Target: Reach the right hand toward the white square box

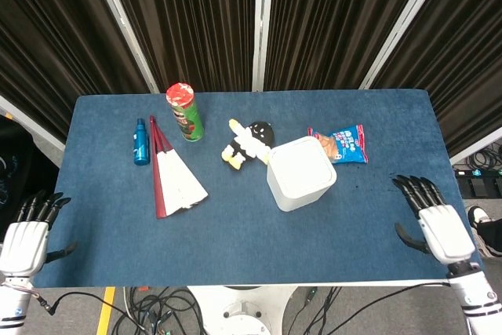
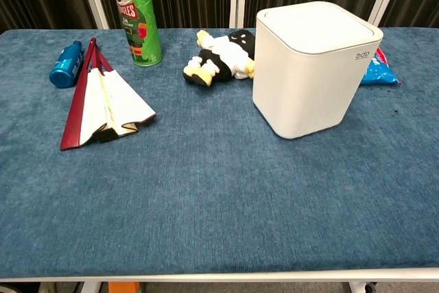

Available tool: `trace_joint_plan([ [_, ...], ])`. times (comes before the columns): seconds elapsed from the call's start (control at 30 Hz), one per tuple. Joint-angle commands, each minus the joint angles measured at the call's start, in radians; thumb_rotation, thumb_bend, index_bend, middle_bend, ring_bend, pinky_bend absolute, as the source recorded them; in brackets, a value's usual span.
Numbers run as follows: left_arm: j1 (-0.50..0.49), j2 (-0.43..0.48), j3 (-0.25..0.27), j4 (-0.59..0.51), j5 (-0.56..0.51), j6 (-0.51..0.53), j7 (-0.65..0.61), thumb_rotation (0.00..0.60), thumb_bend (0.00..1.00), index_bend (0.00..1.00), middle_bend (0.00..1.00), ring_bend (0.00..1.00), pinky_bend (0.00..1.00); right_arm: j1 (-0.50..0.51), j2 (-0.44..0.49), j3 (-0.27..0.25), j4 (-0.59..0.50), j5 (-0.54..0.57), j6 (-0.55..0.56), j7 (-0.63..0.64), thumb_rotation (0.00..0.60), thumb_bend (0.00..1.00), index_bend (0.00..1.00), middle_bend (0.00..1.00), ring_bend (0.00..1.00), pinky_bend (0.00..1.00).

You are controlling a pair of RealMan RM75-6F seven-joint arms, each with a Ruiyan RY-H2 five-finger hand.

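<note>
The white square box (image 1: pixel 301 172) stands upright right of the middle of the blue table; the chest view shows it large at the right (image 2: pixel 312 66). My right hand (image 1: pixel 431 221) hovers over the table's front right corner, fingers spread, holding nothing, well to the right of the box. At the front left corner, just off the table edge, my left hand (image 1: pixel 25 233) is also spread and empty. Neither hand appears in the chest view.
A plush toy (image 1: pixel 247 143) lies just behind-left of the box and a blue snack bag (image 1: pixel 340 144) behind-right. Further left are a green chips can (image 1: pixel 183 111), a folded fan (image 1: pixel 174 174) and a small blue bottle (image 1: pixel 141 142). Dark curtains hang behind.
</note>
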Motion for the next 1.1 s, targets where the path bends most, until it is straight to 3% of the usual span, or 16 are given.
trace_joint_plan([
  [0.03, 0.002, 0.001, 0.001, -0.004, -0.001, 0.002, 0.005, 0.6, 0.0, 0.19, 0.13, 0.02, 0.09, 0.092, 0.036, 0.04, -0.041, -0.017, -0.095, 0.002, 0.6, 0.28, 0.01, 0.09, 0.0, 0.0],
  [0.2, 0.004, 0.001, 0.004, -0.006, -0.007, -0.003, 0.003, 0.6, 0.0, 0.19, 0.13, 0.02, 0.09, 0.205, 0.007, 0.074, -0.057, 0.01, -0.237, -0.032, 0.6, 0.28, 0.11, 0.14, 0.0, 0.0],
  [0.37, 0.0, -0.001, 0.001, 0.003, -0.011, -0.011, -0.006, 0.6, 0.0, 0.19, 0.13, 0.02, 0.09, 0.269, -0.071, 0.091, -0.037, 0.038, -0.297, -0.084, 0.6, 0.28, 0.2, 0.22, 0.0, 0.0],
  [0.77, -0.001, -0.012, 0.008, 0.035, -0.007, -0.02, -0.057, 0.6, 0.0, 0.19, 0.13, 0.02, 0.09, 0.36, -0.195, 0.085, 0.021, 0.168, -0.435, -0.2, 0.6, 0.28, 0.27, 0.27, 0.0, 0.0],
  [0.93, 0.005, -0.017, 0.012, 0.052, -0.008, -0.015, -0.073, 0.6, 0.0, 0.19, 0.13, 0.02, 0.09, 0.354, -0.21, 0.083, 0.014, 0.171, -0.397, -0.216, 0.6, 0.28, 0.27, 0.27, 0.0, 0.0],
  [1.1, 0.008, -0.02, 0.01, 0.062, -0.002, -0.004, -0.086, 0.6, 0.0, 0.19, 0.13, 0.02, 0.09, 0.303, -0.194, 0.118, 0.008, 0.143, -0.23, -0.177, 0.6, 0.29, 0.23, 0.23, 0.0, 0.0],
])
